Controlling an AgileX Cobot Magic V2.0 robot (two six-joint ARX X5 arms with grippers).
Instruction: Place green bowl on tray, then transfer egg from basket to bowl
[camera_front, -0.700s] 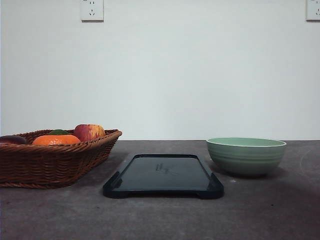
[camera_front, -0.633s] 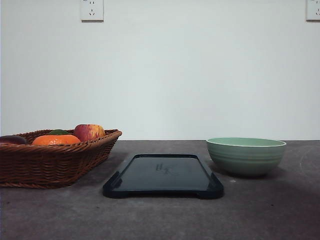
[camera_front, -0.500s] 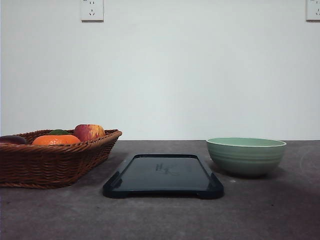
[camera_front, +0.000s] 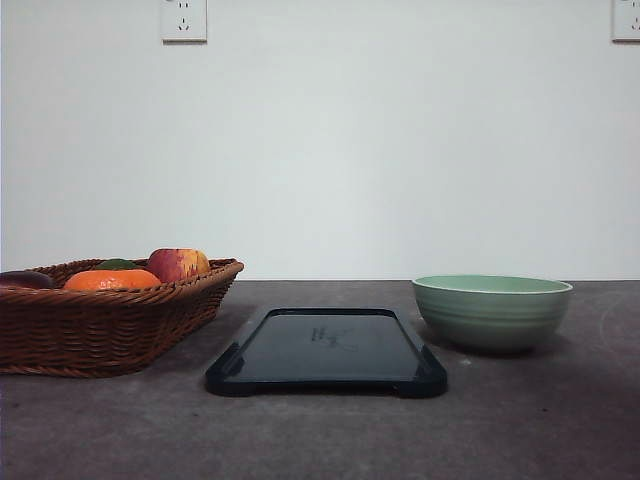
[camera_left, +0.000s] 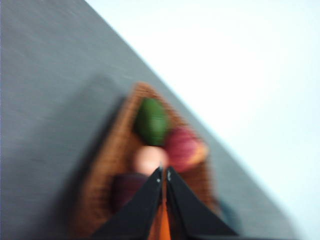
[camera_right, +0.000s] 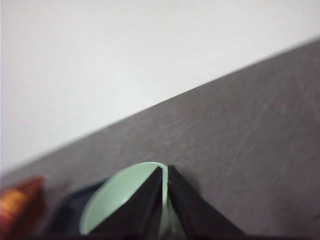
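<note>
Task barely begun: the green bowl (camera_front: 492, 312), ridged and pale, sits on the grey table (camera_front: 320, 430) just right of the glossy dark tray (camera_front: 327, 350), not on it. The egg is not clearly identifiable among the fruit in the woven wicker basket (camera_front: 100, 320) at left. The left gripper (camera_left: 164, 173) and right gripper (camera_right: 165, 170) have their fingers nearly closed, holding nothing.
</note>
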